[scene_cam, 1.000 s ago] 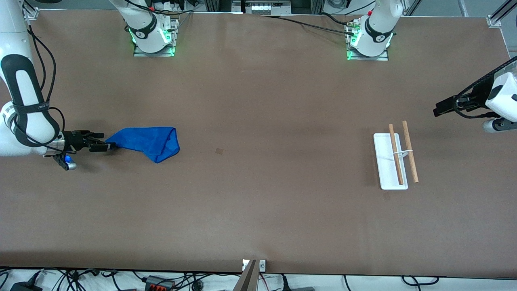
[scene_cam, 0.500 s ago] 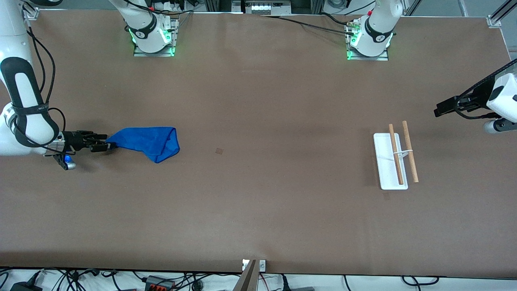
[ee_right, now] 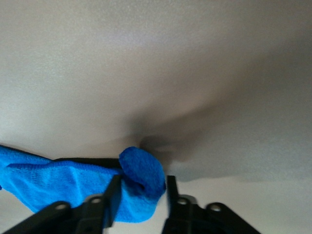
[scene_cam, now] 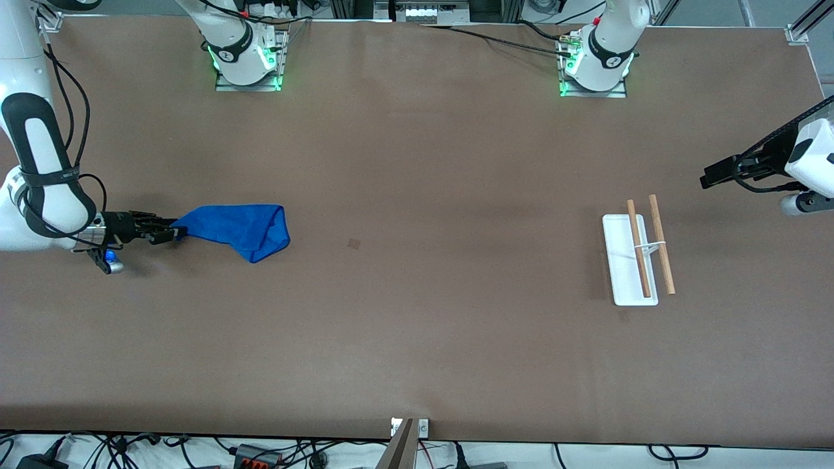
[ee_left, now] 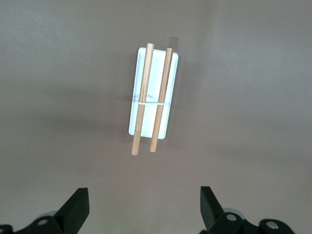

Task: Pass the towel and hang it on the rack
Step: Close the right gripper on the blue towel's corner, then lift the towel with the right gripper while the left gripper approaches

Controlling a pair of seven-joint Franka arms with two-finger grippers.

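Reaching in low from the table's (scene_cam: 417, 163) edge at the right arm's end, the right gripper (scene_cam: 171, 234) meets the pointed corner of the towel (scene_cam: 238, 229); in the right wrist view its two black fingers (ee_right: 113, 194) stand on either side of a bunched blue fold of the towel (ee_right: 139, 171) and the jaws are closing around that corner, not yet pinching it. Spreading from there toward the middle of the table, the rest of the royal-blue cloth lies flat and crumpled on the brown surface. Well apart from it, toward the left arm's end, the rack (scene_cam: 637, 257) stands on its white base, both wooden rods parallel and bare. Above the table edge at that end, the left gripper (scene_cam: 713, 174) hangs in the air, waiting; the left wrist view looks down on the rack (ee_left: 154, 99), with the fingertips (ee_left: 78, 208) spread wide and nothing between them.
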